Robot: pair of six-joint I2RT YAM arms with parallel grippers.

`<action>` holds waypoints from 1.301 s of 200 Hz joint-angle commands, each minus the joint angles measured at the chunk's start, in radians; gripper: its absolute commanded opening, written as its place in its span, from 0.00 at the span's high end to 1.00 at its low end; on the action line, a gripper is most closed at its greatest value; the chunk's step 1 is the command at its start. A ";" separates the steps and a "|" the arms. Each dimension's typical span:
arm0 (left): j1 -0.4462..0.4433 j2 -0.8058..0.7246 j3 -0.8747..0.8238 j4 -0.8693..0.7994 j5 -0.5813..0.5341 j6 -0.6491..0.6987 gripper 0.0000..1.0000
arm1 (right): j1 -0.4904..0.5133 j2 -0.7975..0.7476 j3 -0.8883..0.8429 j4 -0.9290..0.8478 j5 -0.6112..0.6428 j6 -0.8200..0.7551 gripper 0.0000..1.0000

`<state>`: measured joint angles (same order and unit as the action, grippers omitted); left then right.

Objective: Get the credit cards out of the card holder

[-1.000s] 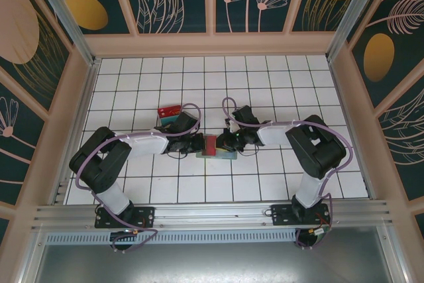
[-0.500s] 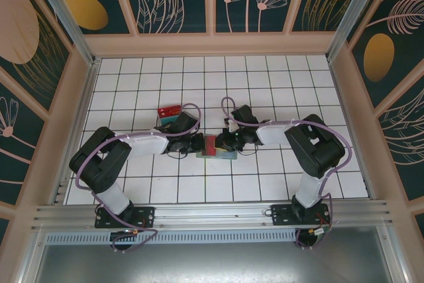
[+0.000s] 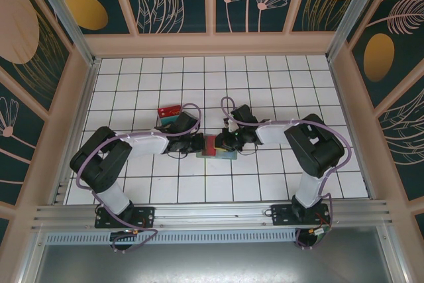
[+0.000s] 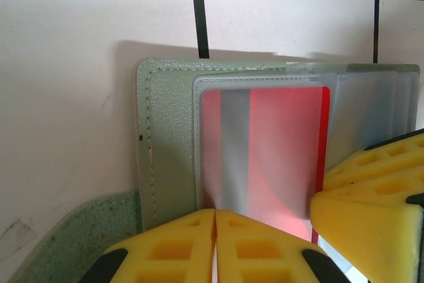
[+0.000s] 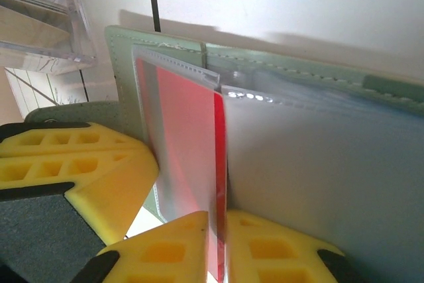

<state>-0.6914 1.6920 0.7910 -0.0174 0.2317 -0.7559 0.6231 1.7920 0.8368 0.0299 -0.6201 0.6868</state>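
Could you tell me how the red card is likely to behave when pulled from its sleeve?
Probably stiff: the red card shows a straight edge in the right gripper. Likely light, being thin. The snug clear sleeve may drag the wallet along.

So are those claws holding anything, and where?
The right gripper pinches the red card by its exposed edge; the left gripper, the card holder by its clear sleeve.

One card holder, with one red card showing in its sleeve. One clear tray; its cards are too small to count. Two grippers: the left gripper and the right gripper.
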 commanded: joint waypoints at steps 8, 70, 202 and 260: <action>-0.003 0.049 -0.017 -0.030 0.014 0.000 0.90 | -0.008 -0.027 -0.031 -0.001 -0.002 -0.014 0.83; -0.003 0.052 -0.016 -0.032 0.017 0.001 0.90 | -0.011 -0.039 -0.051 0.045 -0.029 -0.001 0.88; -0.003 0.049 -0.021 -0.048 -0.005 0.001 0.96 | -0.061 -0.101 -0.126 0.038 -0.025 -0.004 1.00; -0.003 0.048 -0.021 -0.049 -0.003 0.002 0.96 | -0.061 -0.100 -0.122 0.036 -0.017 -0.006 1.00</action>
<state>-0.6975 1.7065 0.7910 0.0154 0.2546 -0.7559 0.5671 1.7172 0.7235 0.0860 -0.6376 0.6903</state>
